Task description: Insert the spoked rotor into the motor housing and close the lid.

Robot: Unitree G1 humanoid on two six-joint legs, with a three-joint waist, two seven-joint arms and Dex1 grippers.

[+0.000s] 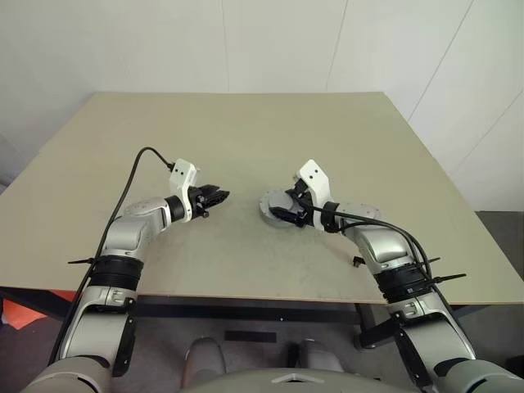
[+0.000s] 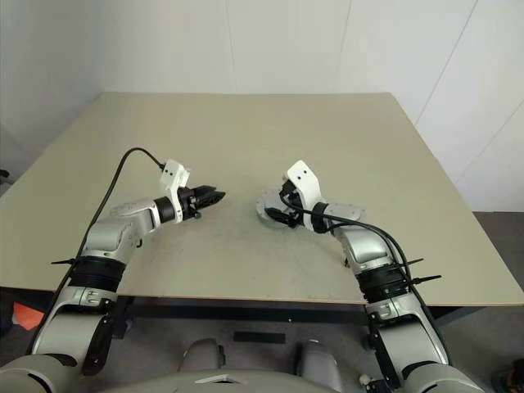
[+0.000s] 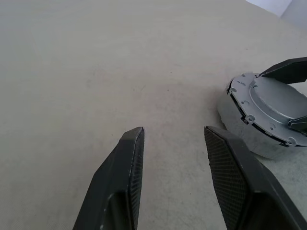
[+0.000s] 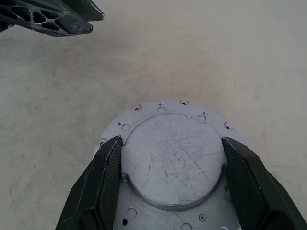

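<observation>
Right gripper [image 4: 168, 182] straddles the lid [image 4: 165, 160], fingers spread wide on either edge, seemingly touching. Lid sits level on the housing [image 3: 240, 129], mid-table [image 1: 246, 131]. Left gripper [image 1: 214, 196] hovers nearby, jaws partly apart, nothing between them.

Scratched silver-grey lid [image 4: 172, 163] on a beige table [image 1: 246, 131]; both tools' fingers [image 3: 120, 177] black

no readable text, labels, numbers or signs anywhere
</observation>
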